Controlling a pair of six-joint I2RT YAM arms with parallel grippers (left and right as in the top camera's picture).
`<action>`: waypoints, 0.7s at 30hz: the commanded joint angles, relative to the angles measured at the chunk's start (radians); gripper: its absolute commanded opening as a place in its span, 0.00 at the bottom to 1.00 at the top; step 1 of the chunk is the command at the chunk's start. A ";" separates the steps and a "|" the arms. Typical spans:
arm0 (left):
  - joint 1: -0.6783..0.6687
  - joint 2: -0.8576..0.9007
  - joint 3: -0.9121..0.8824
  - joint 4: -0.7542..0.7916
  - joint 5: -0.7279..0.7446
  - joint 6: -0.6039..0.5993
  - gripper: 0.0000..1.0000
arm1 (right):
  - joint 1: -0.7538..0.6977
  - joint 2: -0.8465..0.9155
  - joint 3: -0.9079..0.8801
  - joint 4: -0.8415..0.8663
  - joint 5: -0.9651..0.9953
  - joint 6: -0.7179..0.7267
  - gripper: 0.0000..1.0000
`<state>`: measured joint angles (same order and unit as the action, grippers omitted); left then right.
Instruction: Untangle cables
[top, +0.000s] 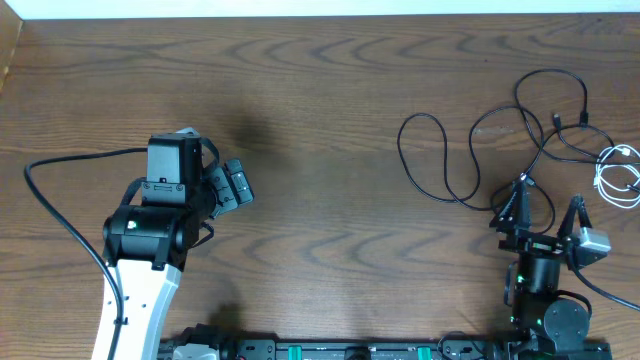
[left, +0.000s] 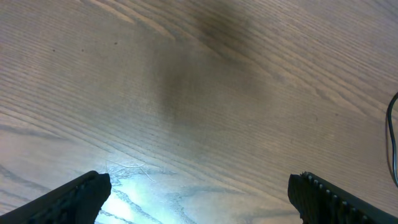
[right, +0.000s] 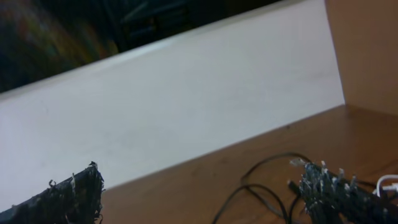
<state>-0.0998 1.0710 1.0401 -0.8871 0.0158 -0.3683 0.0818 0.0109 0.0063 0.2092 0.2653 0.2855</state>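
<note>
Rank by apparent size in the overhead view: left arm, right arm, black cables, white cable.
Largest: left arm and black cables as spread, too alike to rank; the arm looks nearer the camera.
Then right arm.
Smallest: white cable.

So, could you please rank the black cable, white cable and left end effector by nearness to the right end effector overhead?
1. Thin black cable, just ahead.
2. Coiled white cable, right edge.
3. Left end effector, far left.
</note>
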 joint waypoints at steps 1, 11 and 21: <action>0.005 0.001 0.007 -0.003 -0.017 0.009 0.98 | 0.005 -0.007 -0.001 -0.042 0.005 0.009 0.99; 0.005 0.001 0.007 -0.003 -0.017 0.009 0.98 | 0.005 -0.007 -0.001 -0.257 0.005 0.005 0.99; 0.005 0.001 0.007 -0.003 -0.017 0.009 0.98 | 0.026 -0.007 -0.001 -0.258 0.005 0.006 0.99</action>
<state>-0.0998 1.0714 1.0401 -0.8871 0.0158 -0.3683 0.0944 0.0116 0.0063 -0.0422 0.2642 0.2855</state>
